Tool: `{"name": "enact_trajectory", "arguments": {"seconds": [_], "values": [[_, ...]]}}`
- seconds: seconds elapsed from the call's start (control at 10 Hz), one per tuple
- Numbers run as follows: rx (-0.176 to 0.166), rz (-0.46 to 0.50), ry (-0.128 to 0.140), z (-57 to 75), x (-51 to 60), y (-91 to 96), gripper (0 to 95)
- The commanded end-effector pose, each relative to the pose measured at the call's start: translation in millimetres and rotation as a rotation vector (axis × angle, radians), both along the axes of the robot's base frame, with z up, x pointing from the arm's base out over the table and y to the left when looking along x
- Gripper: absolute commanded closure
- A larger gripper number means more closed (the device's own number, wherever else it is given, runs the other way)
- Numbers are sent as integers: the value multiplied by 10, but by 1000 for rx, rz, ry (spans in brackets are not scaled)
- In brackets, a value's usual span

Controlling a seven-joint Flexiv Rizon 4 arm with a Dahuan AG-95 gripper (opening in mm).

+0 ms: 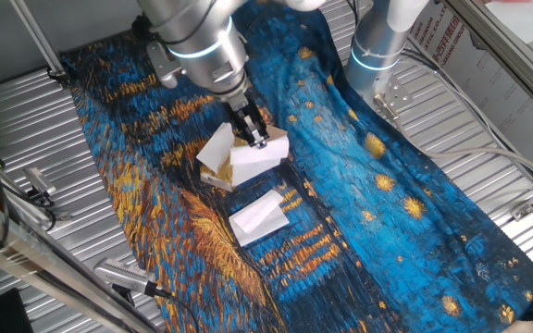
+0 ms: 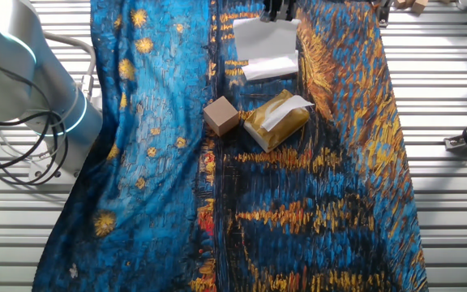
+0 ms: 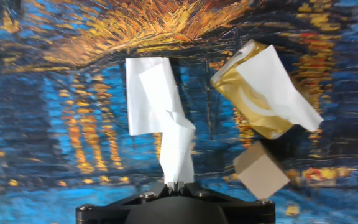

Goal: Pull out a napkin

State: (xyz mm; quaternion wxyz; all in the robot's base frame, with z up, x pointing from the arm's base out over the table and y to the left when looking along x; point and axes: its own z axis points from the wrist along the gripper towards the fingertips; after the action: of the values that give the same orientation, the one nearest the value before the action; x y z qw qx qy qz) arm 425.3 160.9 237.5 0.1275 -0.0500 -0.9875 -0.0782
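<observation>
Tool [image 3: 176, 185] jaws are clamped on one edge of the napkin [image 3: 178, 149], which hangs free below them, clear of the gold packet [image 3: 253, 106]. Holding it raised lets the sheet drape without dragging on the cloth-covered counter [image 2: 444, 81]. Another white tissue sticks out of the packet's slot, so the packet probably stayed put during extraction. A cardboard cube [image 3: 261, 171] sits just beside the packet. A folded white sheet [image 1: 259, 217] lies flat nearby. Judged status: extraction appears complete.
</observation>
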Motion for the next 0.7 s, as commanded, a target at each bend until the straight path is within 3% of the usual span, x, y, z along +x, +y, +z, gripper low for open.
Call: {"name": "enact_trajectory", "arguments": {"seconds": [0.1, 0.7], "values": [[-3, -6, 6, -62, 69, 49, 950], [-3, 4, 2, -63, 70, 49, 950]]}}
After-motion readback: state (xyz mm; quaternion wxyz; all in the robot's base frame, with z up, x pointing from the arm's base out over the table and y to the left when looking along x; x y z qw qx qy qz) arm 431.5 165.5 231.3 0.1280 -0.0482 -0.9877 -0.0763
